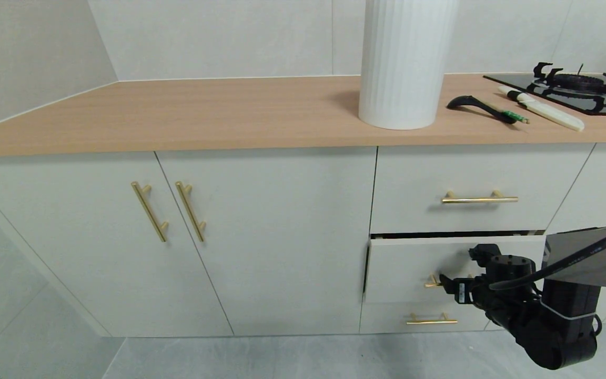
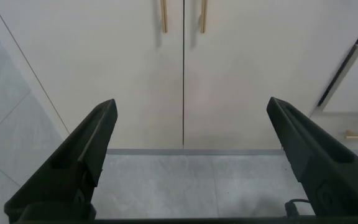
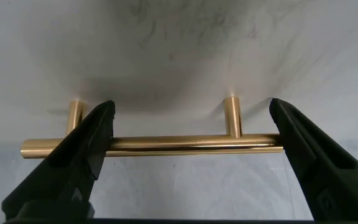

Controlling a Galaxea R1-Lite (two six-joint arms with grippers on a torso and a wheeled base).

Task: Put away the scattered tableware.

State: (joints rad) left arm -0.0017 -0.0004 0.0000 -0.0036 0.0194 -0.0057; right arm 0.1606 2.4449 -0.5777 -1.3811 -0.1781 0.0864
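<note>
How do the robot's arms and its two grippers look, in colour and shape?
The right arm is black with rounded joints; a black cable leads to it and a thin pale band circles one segment. The left gripper and the right gripper each have two dark, flat, wedge-shaped fingers tapering to the tips.

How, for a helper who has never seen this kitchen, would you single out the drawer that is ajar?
Below the wooden countertop, right of the double cabinet doors, three drawers are stacked. It is the middle drawer, with the right gripper open at its brass handle. Unlike the shut top drawer and bottom drawer, its front stands out, leaving a dark gap above.
</note>
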